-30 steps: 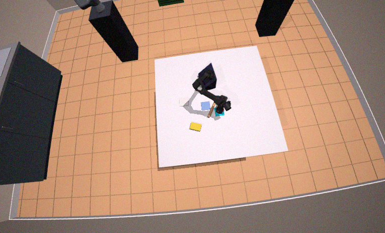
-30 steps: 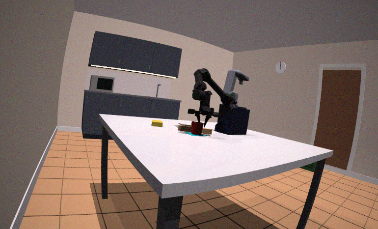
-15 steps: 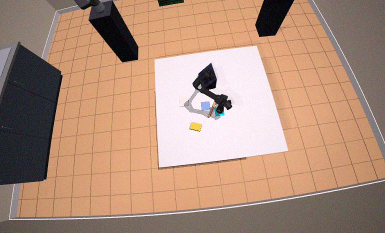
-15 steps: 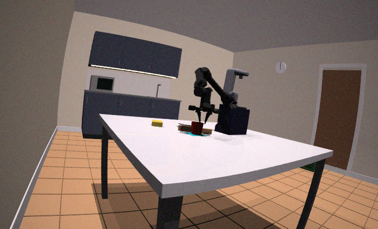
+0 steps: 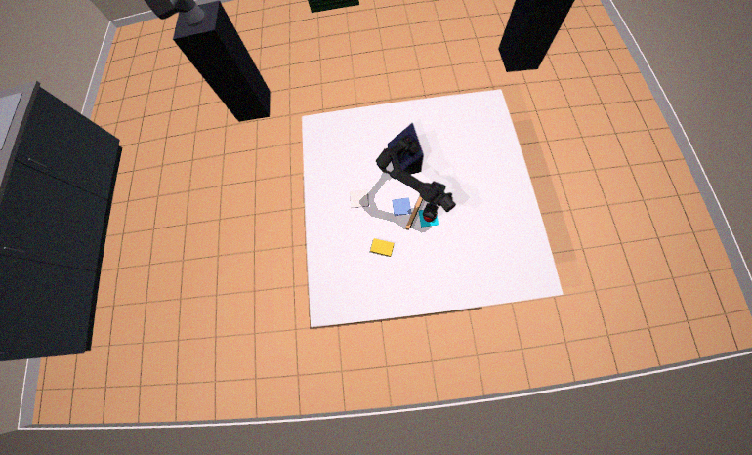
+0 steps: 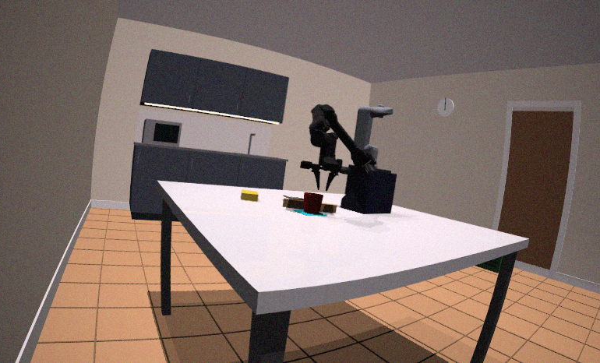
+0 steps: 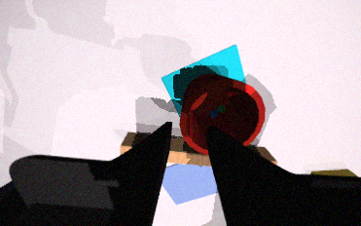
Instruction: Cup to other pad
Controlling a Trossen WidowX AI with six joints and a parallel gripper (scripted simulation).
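As gripper (image 6: pixel 322 188) hovers (open), cup (image 6: pixel 312 202) upright on cyan pad (image 7: pixel 208 73)

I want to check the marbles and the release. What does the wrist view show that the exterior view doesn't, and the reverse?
Wrist only: marbles inside the red cup, and the light blue pad past the wooden bar.
Exterior only: the tool hangs open above the cup's rim, touching nothing; the cup stands upright.
Both: the cup on the cyan pad, beside the bar.

Wooden block (image 7: pixel 184 155) just beside cup (image 7: pixel 223 114)
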